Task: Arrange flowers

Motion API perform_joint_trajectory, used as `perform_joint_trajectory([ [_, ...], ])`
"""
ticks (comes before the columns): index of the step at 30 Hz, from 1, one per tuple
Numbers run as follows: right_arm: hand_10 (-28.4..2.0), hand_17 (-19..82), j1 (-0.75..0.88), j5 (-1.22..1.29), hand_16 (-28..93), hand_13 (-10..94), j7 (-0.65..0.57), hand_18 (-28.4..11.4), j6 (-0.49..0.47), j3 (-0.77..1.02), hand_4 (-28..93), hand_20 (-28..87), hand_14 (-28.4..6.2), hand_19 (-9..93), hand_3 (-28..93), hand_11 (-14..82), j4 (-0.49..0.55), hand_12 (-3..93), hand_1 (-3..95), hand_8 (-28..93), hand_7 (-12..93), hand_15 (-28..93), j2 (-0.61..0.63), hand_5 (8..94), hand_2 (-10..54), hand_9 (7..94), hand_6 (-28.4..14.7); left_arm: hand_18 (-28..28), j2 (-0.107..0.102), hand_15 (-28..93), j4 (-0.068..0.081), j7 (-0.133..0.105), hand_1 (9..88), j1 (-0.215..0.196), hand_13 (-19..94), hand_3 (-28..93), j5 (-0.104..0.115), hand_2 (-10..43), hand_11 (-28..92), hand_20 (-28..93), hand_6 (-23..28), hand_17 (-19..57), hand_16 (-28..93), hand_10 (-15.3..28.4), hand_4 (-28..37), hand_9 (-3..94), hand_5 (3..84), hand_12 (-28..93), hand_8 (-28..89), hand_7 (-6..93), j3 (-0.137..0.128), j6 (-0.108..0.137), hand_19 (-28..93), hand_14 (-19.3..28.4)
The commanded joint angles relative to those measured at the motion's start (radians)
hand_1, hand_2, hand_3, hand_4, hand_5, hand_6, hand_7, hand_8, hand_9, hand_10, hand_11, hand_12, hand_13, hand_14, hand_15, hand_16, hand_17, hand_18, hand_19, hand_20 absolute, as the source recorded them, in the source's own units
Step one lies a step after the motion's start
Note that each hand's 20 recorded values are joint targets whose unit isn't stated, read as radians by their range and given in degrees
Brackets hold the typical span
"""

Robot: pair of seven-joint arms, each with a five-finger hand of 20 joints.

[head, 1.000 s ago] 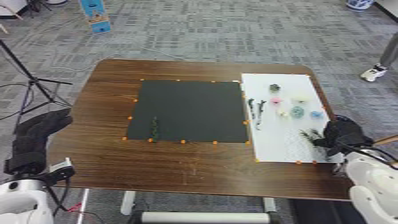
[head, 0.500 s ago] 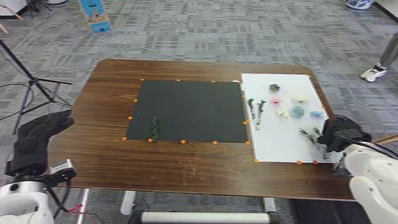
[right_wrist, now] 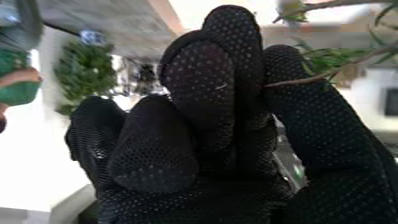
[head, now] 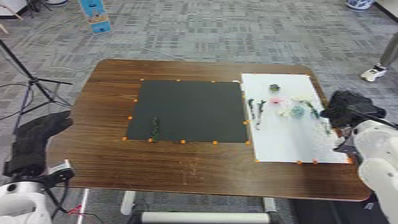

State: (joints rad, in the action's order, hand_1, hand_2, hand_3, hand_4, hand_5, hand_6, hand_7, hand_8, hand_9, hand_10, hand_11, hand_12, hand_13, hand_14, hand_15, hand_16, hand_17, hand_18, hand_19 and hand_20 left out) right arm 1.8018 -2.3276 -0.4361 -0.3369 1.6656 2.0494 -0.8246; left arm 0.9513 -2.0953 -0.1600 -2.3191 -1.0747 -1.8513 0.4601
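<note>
**Lift-off at the right edge!**

And up it comes: a moment ago my right hand (head: pixel 349 107) was down by the near right corner of the white sheet (head: pixel 282 145), and now it has moved towards the far edge of the table (head: pixel 195 172), carrying a leafy sprig (right_wrist: pixel 311 79) pinched between thumb and fingers. That greenery has left its spot near the sheet's right edge and hangs beside the teal flower (head: pixel 298 111) and the blue flower.

So the picking looks done; carrying comes next, I judge. The dark mat (head: pixel 191 107) already has a green stem (head: pixel 155 129) by its near left corner, and I'd bring this one across to join it – high enough, mind, or trailing leaves could drag those blooms. My left hand (head: pixel 37 135) is off the table's left edge, fingers loosely extended.
</note>
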Motion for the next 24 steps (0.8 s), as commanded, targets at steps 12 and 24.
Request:
perform_joint_trajectory([
  [12, -12.3, 53, -0.433, 0.045, 41, 87, 0.045, -26.3, -0.136, -0.473, -3, 71, -10.9, 93, 69, 42.8, 0.070, 26.8, 40.4, 1, 39, 69, -0.071, 88.7, 4.0, 93.7, 0.5, 8.2, -0.023, 15, -0.008, 0.016, 24.5, 0.008, 43, 70, 0.008, 12.6, 23, 16, 2.4, 9.3, -1, 13.0, -28.3, 53.8, 52.2, 15, -8, 18.5, -0.013, 0.005, 8, 14.7],
  [24, -12.5, 53, -0.551, -0.015, 41, 87, 0.050, -26.6, -0.175, -0.683, -3, 71, -11.2, 93, 69, 42.4, -0.059, 26.5, 40.3, 2, 37, 69, -0.250, 89.5, 4.1, 93.7, 0.3, 8.2, -0.019, 15, -0.011, 0.016, 24.4, 0.005, 43, 70, 0.009, 12.4, 23, 16, 2.4, 9.3, -1, 13.0, -28.3, 53.8, 52.2, 15, -8, 18.4, -0.009, 0.000, 8, 14.7],
])
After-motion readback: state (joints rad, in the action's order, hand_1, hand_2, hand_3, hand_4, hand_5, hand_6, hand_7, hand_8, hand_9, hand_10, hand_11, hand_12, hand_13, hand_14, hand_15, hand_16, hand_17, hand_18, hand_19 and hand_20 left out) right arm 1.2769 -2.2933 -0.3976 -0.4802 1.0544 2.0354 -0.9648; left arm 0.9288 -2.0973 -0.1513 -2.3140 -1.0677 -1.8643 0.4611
